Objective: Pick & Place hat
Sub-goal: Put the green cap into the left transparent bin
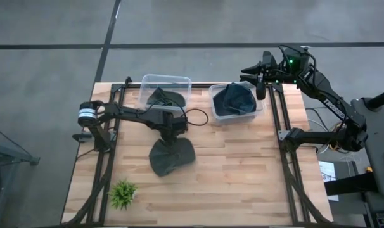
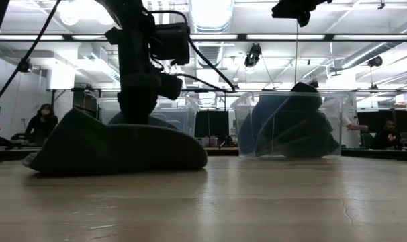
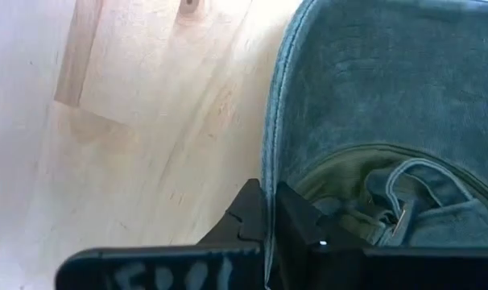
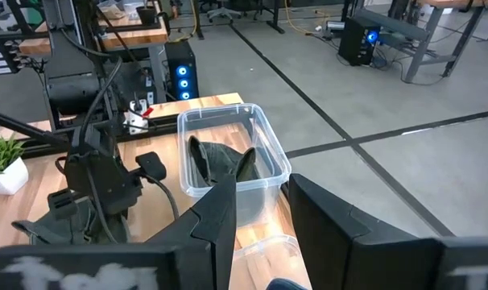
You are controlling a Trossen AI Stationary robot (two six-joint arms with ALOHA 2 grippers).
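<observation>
Soft, crumpled dark fabric hat (image 1: 172, 156)

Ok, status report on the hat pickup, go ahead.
Left gripper shut on hat brim, down on the table. Right gripper open, raised over right bin. Nothing in the way.

- The left gripper (image 1: 173, 133), shut on the brim of the hat (image 1: 172, 156), covers that part of the brim from above.
- In the left wrist view the hat (image 3: 389, 121) is cut off at the edges.
- The contents of the bin (image 2: 294, 128) right of the hat are blurred by its walls.
- The small plant (image 4: 2, 157) is cut by the edge.
</observation>
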